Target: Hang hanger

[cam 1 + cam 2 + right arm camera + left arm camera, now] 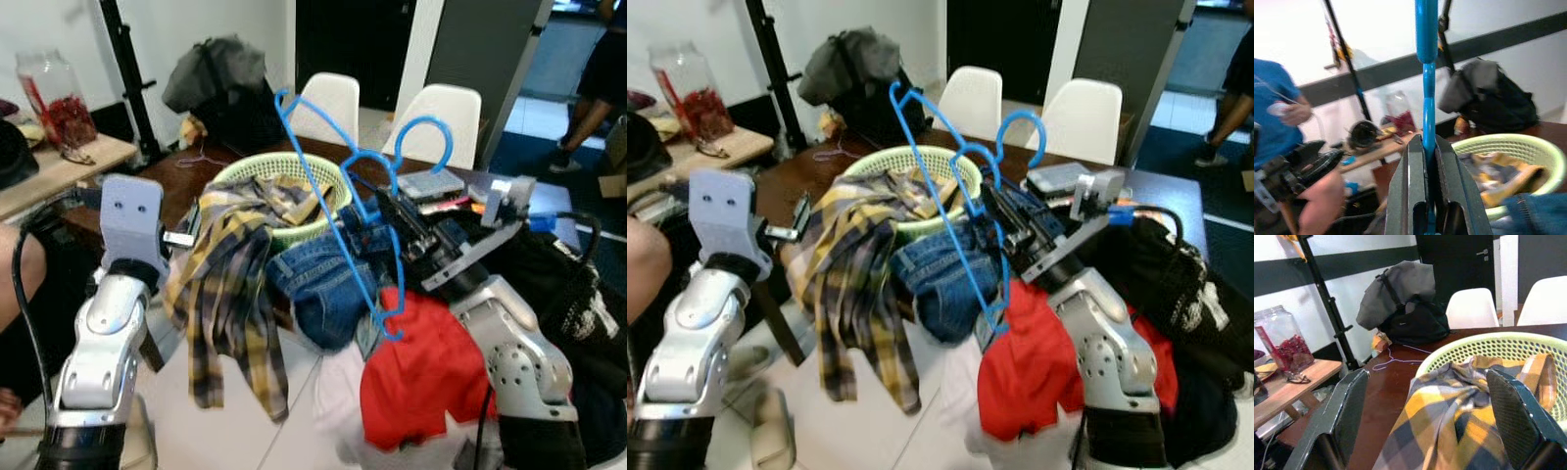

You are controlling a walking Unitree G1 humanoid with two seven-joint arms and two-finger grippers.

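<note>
My right gripper [1425, 161] is shut on a blue plastic hanger [312, 166]. The hanger is held up tilted over the table, its hook [428, 125] pointing up toward the white chairs. In the left eye view the right gripper [380, 204] sits just past the green basket [245, 168]. My left gripper [1425, 431] stands open at the near left of the basket, with a yellow plaid shirt [1459, 416] in front of its fingers [1347, 416]. The shirt [230, 284] drapes out of the basket and over the table's edge.
Blue jeans [318, 279] and a red garment [421, 367] lie heaped on the dark table [181, 181]. A grey and black backpack [220, 83] and two white chairs [441, 113] stand behind. A glass jar [49, 93] is on a side table at left. A person's limb [15, 279] is at the left.
</note>
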